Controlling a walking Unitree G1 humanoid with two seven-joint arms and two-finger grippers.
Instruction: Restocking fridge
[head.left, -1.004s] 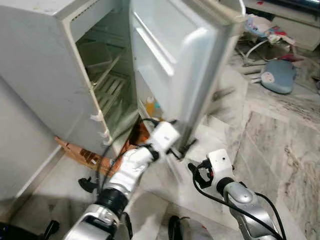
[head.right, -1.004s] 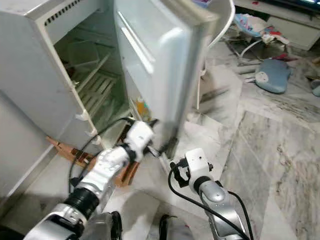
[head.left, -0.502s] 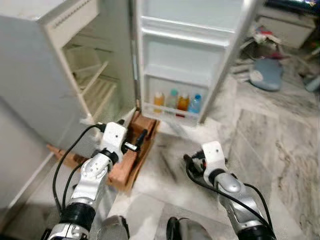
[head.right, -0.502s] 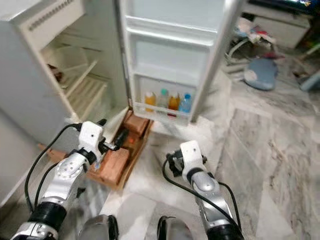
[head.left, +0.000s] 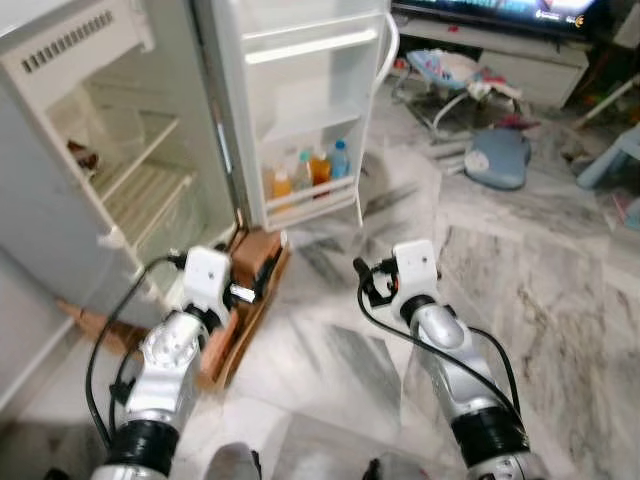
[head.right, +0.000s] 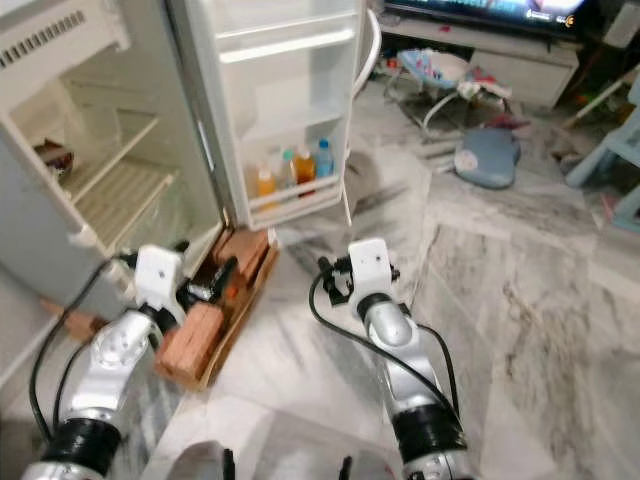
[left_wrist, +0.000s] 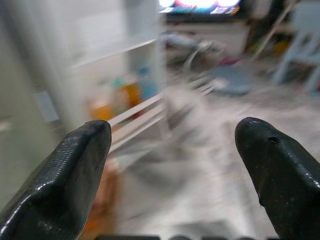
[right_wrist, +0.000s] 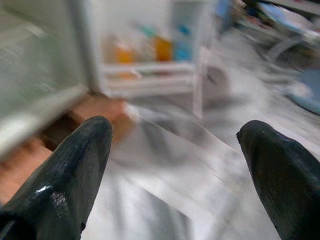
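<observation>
With the fridge door (head.left: 300, 90) swung wide, bottles (head.left: 305, 175) in its lowest rack and both empty grippers, left (left_wrist: 172, 165) and right (right_wrist: 175, 170), fingers apart, a careless step could catch the wooden stand (head.right: 215, 300) underfoot.

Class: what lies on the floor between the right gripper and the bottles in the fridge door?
In the left eye view, only bare marble floor separates the right gripper from the bottles.
</observation>
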